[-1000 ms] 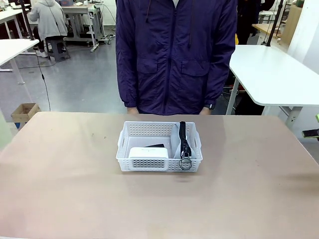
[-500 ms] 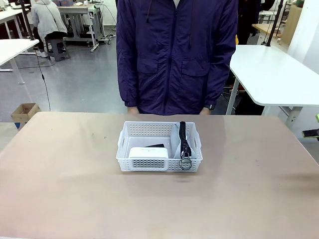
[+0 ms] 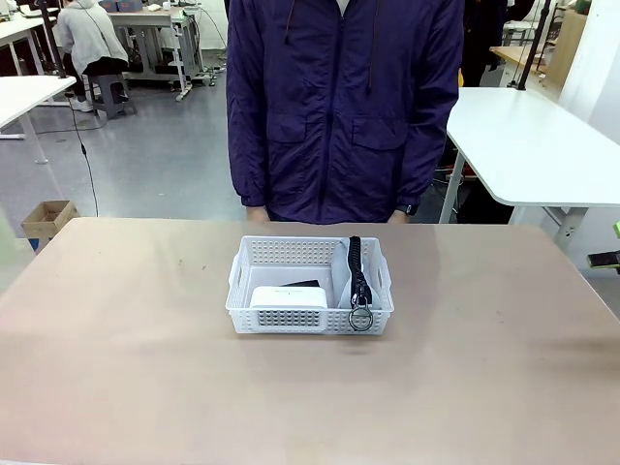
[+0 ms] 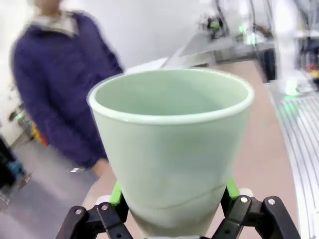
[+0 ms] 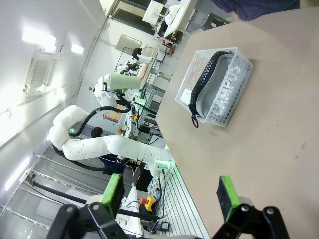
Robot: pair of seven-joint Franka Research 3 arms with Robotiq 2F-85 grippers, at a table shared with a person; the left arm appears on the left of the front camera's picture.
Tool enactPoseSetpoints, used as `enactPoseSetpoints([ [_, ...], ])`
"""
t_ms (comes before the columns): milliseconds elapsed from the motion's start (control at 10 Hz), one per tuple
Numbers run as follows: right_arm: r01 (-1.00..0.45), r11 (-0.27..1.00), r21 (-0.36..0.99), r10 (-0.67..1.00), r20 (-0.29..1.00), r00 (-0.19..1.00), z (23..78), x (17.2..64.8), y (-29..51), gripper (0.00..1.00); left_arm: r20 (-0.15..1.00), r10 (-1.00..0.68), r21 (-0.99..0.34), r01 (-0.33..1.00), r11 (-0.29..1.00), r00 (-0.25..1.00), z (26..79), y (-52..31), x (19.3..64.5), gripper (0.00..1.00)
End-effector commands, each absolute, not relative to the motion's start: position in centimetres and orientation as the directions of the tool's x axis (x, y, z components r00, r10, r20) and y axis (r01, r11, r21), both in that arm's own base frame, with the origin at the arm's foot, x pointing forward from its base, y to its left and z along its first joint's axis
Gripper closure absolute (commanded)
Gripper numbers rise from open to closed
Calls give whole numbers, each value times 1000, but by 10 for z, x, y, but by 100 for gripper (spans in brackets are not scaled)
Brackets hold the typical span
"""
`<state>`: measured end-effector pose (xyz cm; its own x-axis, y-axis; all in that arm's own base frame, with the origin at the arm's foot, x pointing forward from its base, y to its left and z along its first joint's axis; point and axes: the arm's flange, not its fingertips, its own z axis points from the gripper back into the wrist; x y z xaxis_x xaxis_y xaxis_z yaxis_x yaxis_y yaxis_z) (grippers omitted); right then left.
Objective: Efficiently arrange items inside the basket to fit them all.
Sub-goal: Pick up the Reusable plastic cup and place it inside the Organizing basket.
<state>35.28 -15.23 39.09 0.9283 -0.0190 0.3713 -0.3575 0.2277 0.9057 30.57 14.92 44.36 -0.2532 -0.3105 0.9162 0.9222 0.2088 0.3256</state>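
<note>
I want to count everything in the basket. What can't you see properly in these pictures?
- Black stapler, front view: just a dark sliver behind the white clock.
- Clock face: turned away, unreadable.
- Grey CAMPUS pouch: stands on edge against the basket wall, hiding the floor beneath.
- Pale green cup, left wrist view: its base is cut off by the bottom edge; the person behind is blurred.

A person in a dark purple jacket stands behind the tan table.

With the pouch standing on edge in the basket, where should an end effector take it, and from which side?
Grip the grey pouch along its upper zipper edge, coming straight down from above. It stands on edge against the basket wall, so only that narrow top strip is exposed; the sides are boxed in.
</note>
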Motion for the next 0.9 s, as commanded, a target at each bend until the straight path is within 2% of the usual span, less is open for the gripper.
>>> enactPoseSetpoints([
  [0, -368, 224, 903, -12, 380, 925, 392, 350, -152, 0, 840, -431, 308, 943, -124, -330, 470, 29, 342, 15],
  [100, -368, 224, 903, -12, 380, 925, 392, 350, -152, 0, 804, -476, 276, 933, -231, -356, 473, -26, 357, 15],
  [300, -368, 224, 903, -12, 380, 925, 392, 350, -152, 0, 721, -591, 124, 907, -403, -362, 462, -125, 372, 15],
  [500, -368, 224, 903, -12, 380, 925, 392, 350, -152, 0, 661, -648, 89, 897, -433, -379, 456, -199, 389, 15],
  [600, -368, 224, 903, -12, 380, 925, 392, 350, -152, 0, 695, -643, 94, 927, -362, -322, 467, -202, 401, 15],
  [700, -368, 224, 903, -12, 380, 925, 392, 350, -152, 0, 697, -599, 127, 890, -439, -395, 452, -206, 359, 15],
  [800, -368, 224, 903, -12, 380, 925, 392, 350, -152, 0, 697, -599, 127, 890, -439, -395, 452, -206, 359, 15],
])
